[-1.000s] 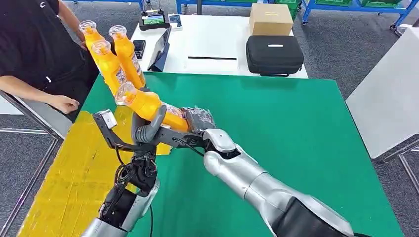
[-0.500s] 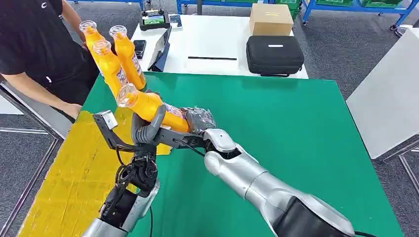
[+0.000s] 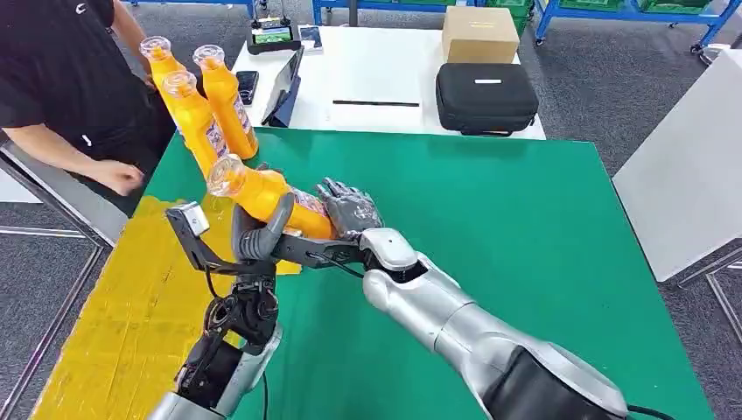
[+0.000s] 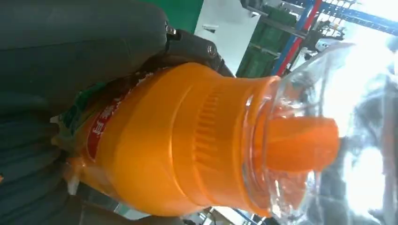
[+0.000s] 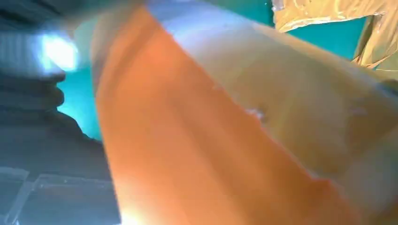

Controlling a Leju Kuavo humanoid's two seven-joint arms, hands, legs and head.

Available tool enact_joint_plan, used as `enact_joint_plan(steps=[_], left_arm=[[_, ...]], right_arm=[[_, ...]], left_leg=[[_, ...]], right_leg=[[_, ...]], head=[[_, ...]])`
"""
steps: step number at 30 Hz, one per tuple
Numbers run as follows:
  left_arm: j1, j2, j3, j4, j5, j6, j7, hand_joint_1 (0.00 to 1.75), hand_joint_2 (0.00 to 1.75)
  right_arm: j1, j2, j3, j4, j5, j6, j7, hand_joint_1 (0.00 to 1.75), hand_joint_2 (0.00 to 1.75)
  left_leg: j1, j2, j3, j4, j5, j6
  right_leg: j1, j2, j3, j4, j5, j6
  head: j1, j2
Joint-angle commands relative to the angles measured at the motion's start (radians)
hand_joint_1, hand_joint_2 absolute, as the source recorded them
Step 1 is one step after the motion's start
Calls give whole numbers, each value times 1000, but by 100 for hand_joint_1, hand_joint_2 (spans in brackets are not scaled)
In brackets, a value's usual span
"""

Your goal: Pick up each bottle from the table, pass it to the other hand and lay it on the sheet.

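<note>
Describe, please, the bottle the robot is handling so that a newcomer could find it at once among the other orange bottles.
Start at the green table and go to its left edge, where the yellow sheet lies. The handled bottle is above that edge, gripped by the left hand, with the right hand at its base. Unlike the three standing bottles behind it, it is tilted and off the table.

The held bottle (image 3: 262, 194) is glossy orange plastic with a clear, shiny cap, the desk (image 3: 490, 227) wears matt green cloth, the sheet (image 3: 114, 315) is crinkled yellow plastic, and the right arm (image 3: 446, 319) is smooth silver metal.
</note>
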Motion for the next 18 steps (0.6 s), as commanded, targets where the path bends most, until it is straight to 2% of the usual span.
enact_joint_plan(steps=[1, 4, 18], left_arm=[[-164, 20, 50, -19, -93, 13, 12, 175, 175], [-175, 45, 94, -21, -110, 18, 6, 175, 175], [-172, 35, 99, -19, -118, 10, 8, 175, 175]], right_arm=[[98, 79, 160, 59, 169, 68, -58, 0, 0], [109, 79, 143, 81, 206, 62, -83, 0, 0], [112, 79, 128, 75, 220, 68, -86, 0, 0]], left_leg=[[3, -3, 3, 1, -3, -4], [3, -4, 3, 1, -2, -4], [1, -3, 0, 1, -1, -2]], right_leg=[[3, -4, 5, 1, -3, -2], [3, -6, 5, 0, -3, -2], [1, -4, 0, 1, -2, -1]], head=[[0, 0], [-1, 0], [-2, 0]])
